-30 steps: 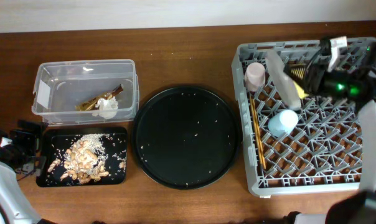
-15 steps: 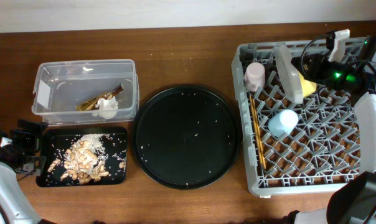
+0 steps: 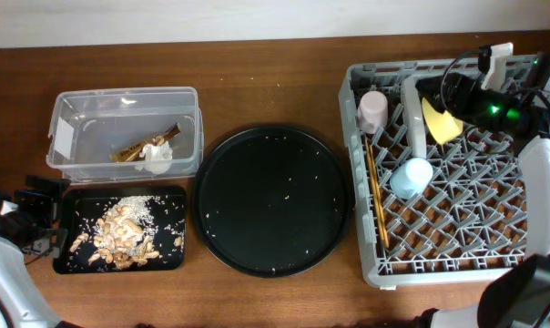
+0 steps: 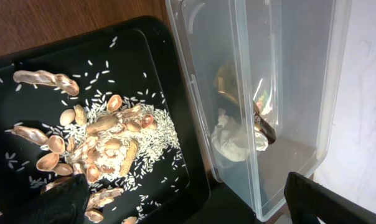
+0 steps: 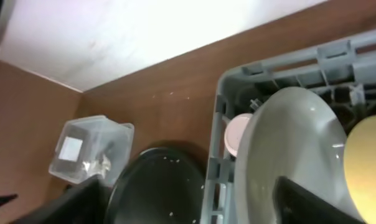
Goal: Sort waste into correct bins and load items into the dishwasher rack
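The pale plate (image 3: 412,114) stands on edge in the grey dishwasher rack (image 3: 457,246), next to the yellow bowl (image 3: 439,120). My right gripper (image 3: 432,91) hovers open just beside the plate's top; in the right wrist view its fingers spread wide around the plate (image 5: 294,149). The pink cup (image 3: 372,111), blue cup (image 3: 412,178) and chopsticks (image 3: 376,196) lie in the rack. Tissue (image 3: 157,155) and wrapper (image 3: 134,150) sit in the clear tub (image 3: 84,128). Food scraps (image 3: 125,232) fill the small black tray (image 3: 70,260). My left gripper (image 3: 38,210) is open and empty at the tray's left end.
A large round black tray (image 3: 273,200) with a few rice grains lies between the bins and the rack. The left wrist view looks down on the small tray (image 4: 175,74) and the tub (image 4: 287,74) side by side.
The plate has gone from leaning to standing on edge in the rack, and my right gripper has opened and let go of it. The left arm has not moved.
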`<act>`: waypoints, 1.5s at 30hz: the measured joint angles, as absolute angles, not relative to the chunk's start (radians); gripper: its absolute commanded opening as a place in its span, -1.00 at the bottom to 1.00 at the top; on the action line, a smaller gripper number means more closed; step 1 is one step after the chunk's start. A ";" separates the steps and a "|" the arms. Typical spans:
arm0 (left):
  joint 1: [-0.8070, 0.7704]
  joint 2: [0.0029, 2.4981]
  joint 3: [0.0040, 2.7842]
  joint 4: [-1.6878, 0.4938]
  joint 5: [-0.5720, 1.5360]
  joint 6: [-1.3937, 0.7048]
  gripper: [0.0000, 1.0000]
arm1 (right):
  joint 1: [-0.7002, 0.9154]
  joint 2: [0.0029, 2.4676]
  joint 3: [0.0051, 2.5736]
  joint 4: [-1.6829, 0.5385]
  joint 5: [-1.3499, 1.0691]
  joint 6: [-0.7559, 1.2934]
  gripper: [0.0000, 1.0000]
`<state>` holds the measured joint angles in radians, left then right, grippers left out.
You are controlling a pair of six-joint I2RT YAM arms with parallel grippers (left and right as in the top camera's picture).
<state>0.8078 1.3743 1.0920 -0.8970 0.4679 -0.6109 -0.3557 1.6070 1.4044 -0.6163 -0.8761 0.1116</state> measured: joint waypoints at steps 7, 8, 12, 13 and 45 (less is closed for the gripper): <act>0.807 1.374 1.092 -0.897 0.468 -0.611 0.99 | -0.212 1.307 1.408 -0.819 -0.278 0.099 0.97; 0.807 1.374 1.092 -0.897 0.468 -0.611 0.99 | -0.207 1.291 1.410 -0.832 -0.220 0.097 0.97; 0.807 1.374 1.092 -0.897 0.468 -0.611 0.99 | -0.207 1.313 1.410 -0.838 -0.142 0.097 0.97; 0.807 1.374 1.092 -0.897 0.468 -0.611 0.99 | -0.207 1.324 1.410 -0.838 -0.129 0.097 0.97; 0.807 1.374 1.092 -0.897 0.468 -0.611 0.99 | 0.141 0.535 1.303 -0.836 -0.109 0.096 0.97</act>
